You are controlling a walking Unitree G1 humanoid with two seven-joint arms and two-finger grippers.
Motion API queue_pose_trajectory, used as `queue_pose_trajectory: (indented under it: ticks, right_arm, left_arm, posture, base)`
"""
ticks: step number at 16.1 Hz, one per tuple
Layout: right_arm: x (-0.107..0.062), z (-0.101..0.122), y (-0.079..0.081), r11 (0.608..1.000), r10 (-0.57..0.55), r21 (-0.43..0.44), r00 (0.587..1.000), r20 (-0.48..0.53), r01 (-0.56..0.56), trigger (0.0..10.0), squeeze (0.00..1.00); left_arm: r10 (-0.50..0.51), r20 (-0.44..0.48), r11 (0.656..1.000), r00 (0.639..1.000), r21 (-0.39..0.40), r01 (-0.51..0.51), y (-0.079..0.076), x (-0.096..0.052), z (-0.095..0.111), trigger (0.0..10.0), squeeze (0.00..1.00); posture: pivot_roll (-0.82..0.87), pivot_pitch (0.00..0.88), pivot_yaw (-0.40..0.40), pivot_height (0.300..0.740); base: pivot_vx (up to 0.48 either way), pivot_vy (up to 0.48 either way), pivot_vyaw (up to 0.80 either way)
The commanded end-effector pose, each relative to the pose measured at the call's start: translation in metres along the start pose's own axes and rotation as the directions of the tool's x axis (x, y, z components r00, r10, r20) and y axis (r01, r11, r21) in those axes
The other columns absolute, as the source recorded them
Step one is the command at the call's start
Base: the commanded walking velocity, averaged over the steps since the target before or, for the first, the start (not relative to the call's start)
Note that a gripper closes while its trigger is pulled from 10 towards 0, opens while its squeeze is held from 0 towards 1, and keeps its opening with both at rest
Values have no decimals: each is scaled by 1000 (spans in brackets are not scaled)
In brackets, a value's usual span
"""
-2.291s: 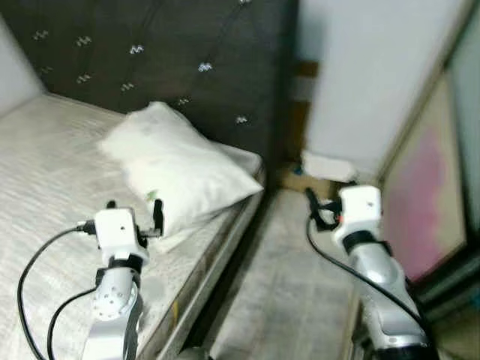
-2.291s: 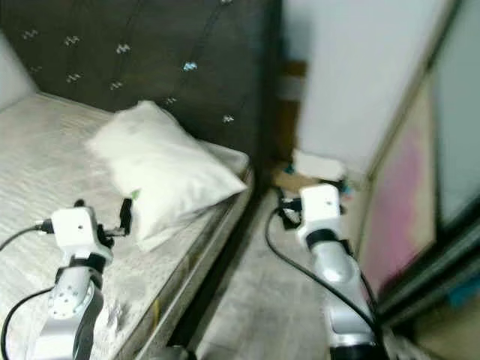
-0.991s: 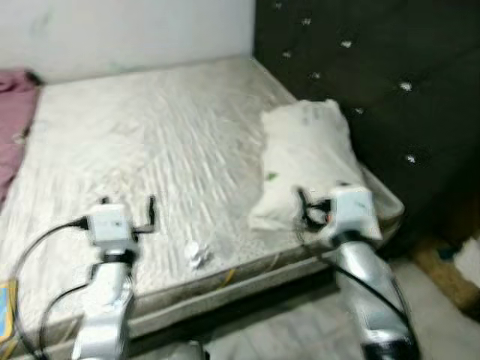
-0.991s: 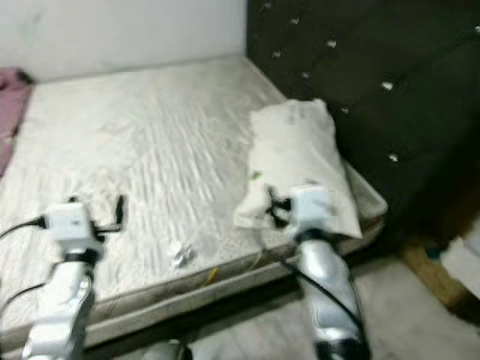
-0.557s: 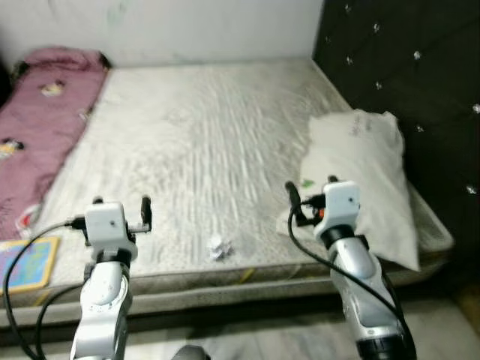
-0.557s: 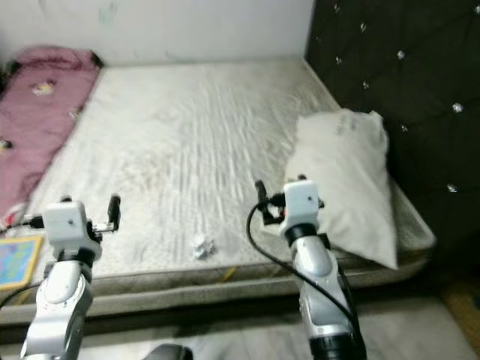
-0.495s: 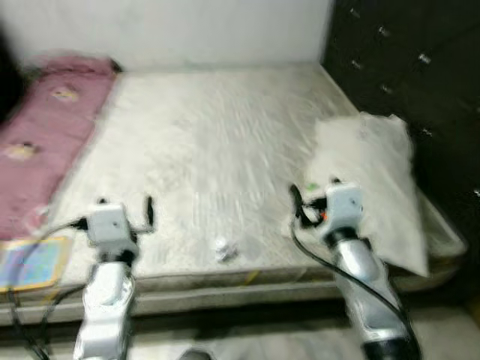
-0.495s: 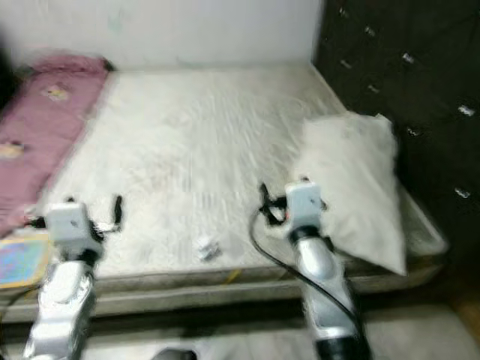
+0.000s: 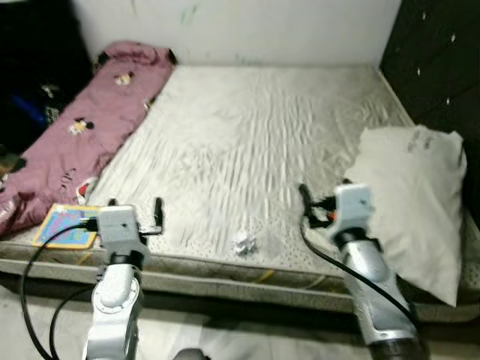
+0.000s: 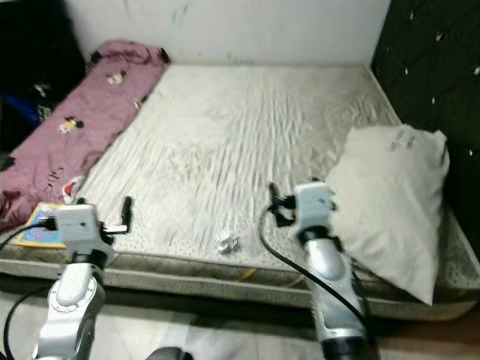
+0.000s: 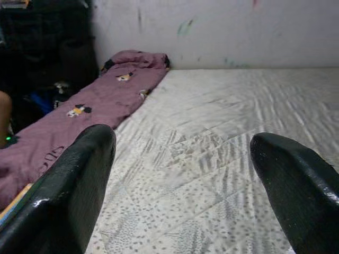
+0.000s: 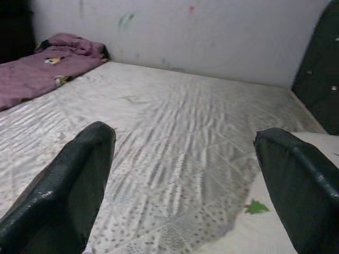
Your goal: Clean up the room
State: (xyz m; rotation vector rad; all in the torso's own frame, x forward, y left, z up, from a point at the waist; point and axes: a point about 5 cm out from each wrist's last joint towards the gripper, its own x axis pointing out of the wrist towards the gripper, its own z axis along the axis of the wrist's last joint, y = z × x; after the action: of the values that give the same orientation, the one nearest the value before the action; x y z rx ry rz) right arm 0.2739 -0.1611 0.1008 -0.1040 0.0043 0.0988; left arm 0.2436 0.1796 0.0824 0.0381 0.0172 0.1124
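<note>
- Two grippers are hovering over the near edge of the mattress point(image 9: 247, 127), left gripper point(image 9: 135, 212) and right gripper point(image 9: 321, 201), both with fingers spread and holding nothing.
- Crumpled paper scrap point(image 9: 242, 244) is lying between them near the edge.
- White pillow point(image 9: 412, 202) is resting on the right, pink blanket point(image 9: 82, 135) along the left.

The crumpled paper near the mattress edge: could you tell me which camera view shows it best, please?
The left eye view: the crumpled paper lies unobstructed between both arms. The right eye view shows it equally whole.
</note>
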Motion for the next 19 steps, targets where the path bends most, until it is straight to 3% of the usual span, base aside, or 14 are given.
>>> queue_pose_trajectory:
  ticks: [1,10,19]
  right_arm:
    - [2,2,7,1000,19,14,1000,6,-20,10000,0]
    - [2,1,6,1000,18,11,1000,2,-18,10000,0]
    - [2,1,6,1000,18,9,1000,1,-18,10000,0]
  left_arm:
    - [8,1,1000,1000,11,-8,6,2,2,10000,0]
    - [-32,6,999,999,-8,32,1,1,3,10000,0]
    - [-65,12,998,998,-20,66,-1,2,4,10000,0]
  posture:
    - [49,0,14,740]
    - [47,0,12,740]
    - [44,0,13,740]
  base:
    - [0,0,0]
    - [0,0,0]
    - [347,0,0]
